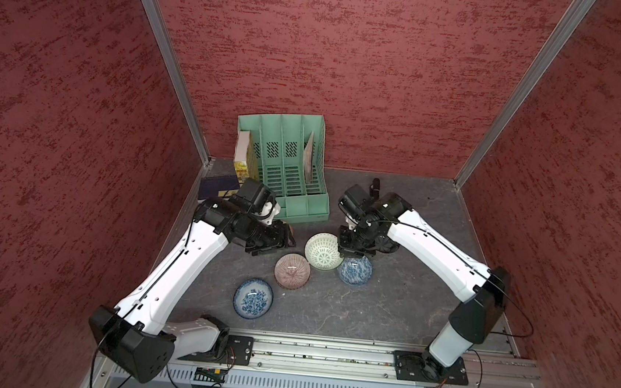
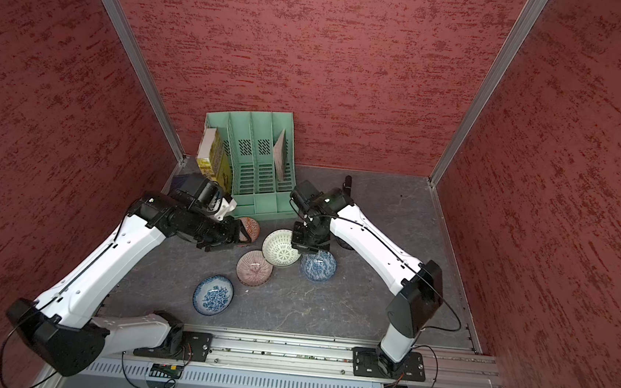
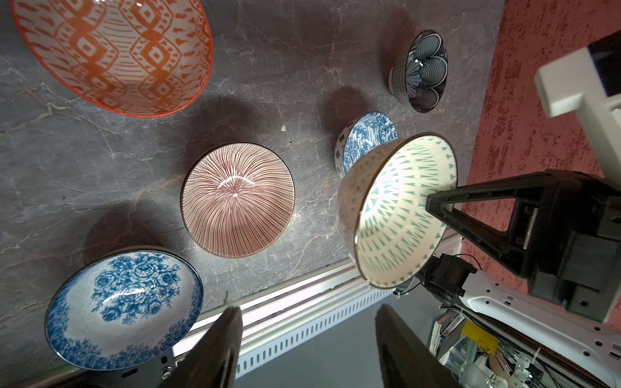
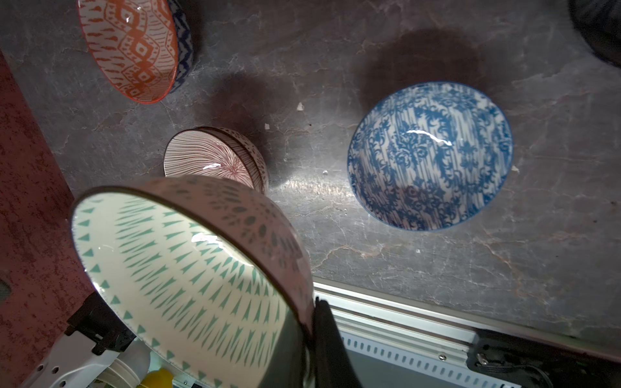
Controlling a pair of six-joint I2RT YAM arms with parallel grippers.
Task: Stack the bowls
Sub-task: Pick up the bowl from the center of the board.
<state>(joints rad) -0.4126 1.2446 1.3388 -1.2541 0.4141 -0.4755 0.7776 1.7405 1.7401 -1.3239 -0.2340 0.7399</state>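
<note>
Right gripper (image 4: 314, 309) is clamped on the rim of the green lattice bowl (image 4: 188, 275), one finger inside the wall and one outside. The bowl looks lifted off the table (image 1: 367, 315) and tipped well over. In both top views it hangs between the pink striped bowl (image 1: 292, 271) and the blue-white patterned bowl (image 1: 355, 270), overlapping the edge of the blue one.

Left gripper (image 3: 309, 309) has its jaws partway apart with nothing between them, moving slowly by the orange bowl (image 3: 114, 53).

Stuff that worries me from here:

- It's a rim pinch on glazed ceramic with the bowl hanging off to one side. I reckon any jerk could make it swivel in the pads or slide out, and it would land right on its neighbours.
- If I set it down tilted like this, the low edge hits first, so it could skid the target bowl or sit crooked in it.
- The neighbours are packed close, so a sloppy descent clips a rim.
- The two arms are near each other over the same patch. Sending both in at once is asking for a bump.

The rose-print blue bowl (image 3: 124, 309) and the dark petal bowl (image 3: 420, 70) sit apart, out of the mess.
</note>
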